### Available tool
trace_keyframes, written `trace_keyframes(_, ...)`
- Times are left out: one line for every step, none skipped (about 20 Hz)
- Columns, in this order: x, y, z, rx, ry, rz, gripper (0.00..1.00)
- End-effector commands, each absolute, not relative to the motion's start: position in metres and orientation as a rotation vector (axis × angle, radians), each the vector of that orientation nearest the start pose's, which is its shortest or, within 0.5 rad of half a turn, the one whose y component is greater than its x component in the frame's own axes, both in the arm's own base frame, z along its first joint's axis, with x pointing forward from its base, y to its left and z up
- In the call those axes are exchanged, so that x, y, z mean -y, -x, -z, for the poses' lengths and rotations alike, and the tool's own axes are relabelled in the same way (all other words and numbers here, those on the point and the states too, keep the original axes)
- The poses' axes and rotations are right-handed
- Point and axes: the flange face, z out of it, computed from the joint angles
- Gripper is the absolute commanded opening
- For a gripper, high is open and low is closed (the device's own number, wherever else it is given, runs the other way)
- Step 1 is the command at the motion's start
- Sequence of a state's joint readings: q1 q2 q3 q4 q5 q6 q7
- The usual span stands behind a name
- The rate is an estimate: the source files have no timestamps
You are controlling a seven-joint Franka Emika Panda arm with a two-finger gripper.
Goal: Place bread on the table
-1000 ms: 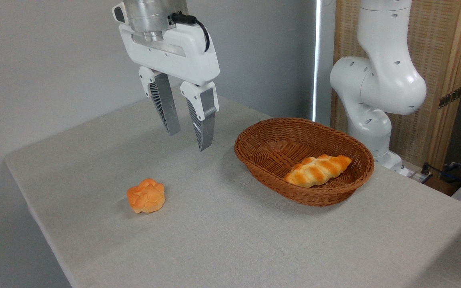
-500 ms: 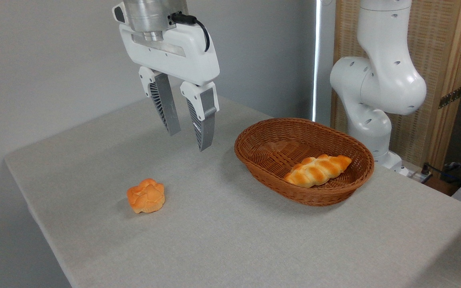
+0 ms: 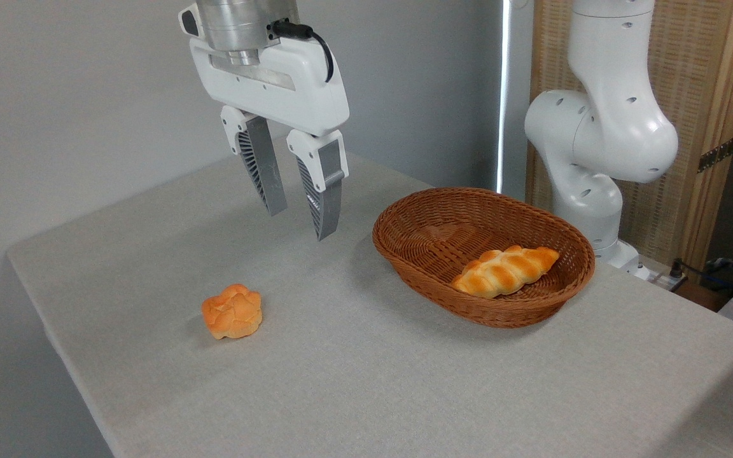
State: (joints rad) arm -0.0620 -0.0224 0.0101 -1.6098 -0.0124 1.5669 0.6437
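Note:
The bread (image 3: 505,271), a long braided golden-orange loaf, lies inside the brown wicker basket (image 3: 404,254) toward its right side. The basket rests on the table (image 3: 373,381), which is covered in light grey cloth. My gripper (image 3: 301,224) hangs well above the table, left of the basket and apart from it. Its two ribbed fingers (image 3: 258,172) point down, open, with nothing between them.
A small round knobbly orange bun (image 3: 232,312) sits on the cloth at the front left. The arm's white base (image 3: 595,140) rises behind the basket at the right, before a wooden screen. The table's left edge drops off near the bun.

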Motion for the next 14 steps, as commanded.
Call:
trace_keyframes(0.033,-0.542,-0.618,-1.092,2.978,-0.069,1.0)
trace_keyframes(0.032,-0.539,-0.617,-1.097,2.977,-0.073,1.0)
trace_keyframes(0.032,-0.534,-0.617,-1.104,2.975,-0.076,1.0)
trace_keyframes(0.032,-0.528,-0.615,-1.104,2.977,-0.087,1.0)
trace_keyframes(0.03,-0.521,-0.616,-1.1,2.98,-0.087,1.0)
trace_keyframes(0.029,-0.516,-0.614,-1.102,2.979,-0.087,1.0)
trace_keyframes(0.03,-0.511,-0.613,-1.104,2.978,-0.084,1.0)
trace_keyframes(0.028,-0.504,-0.611,-1.103,2.98,-0.089,1.0)
trace_keyframes(0.029,-0.496,-0.61,-1.117,2.976,-0.091,1.0)
trace_keyframes(0.028,-0.488,-0.606,-1.138,2.97,-0.102,1.0)
trace_keyframes(0.032,-0.478,-0.605,-1.188,2.951,-0.104,1.0)
trace_keyframes(0.033,-0.469,-0.602,-1.229,2.936,-0.106,1.0)
trace_keyframes(0.032,-0.461,-0.599,-1.251,2.929,-0.109,1.0)
trace_keyframes(0.032,-0.451,-0.597,-1.26,2.924,-0.108,1.0)
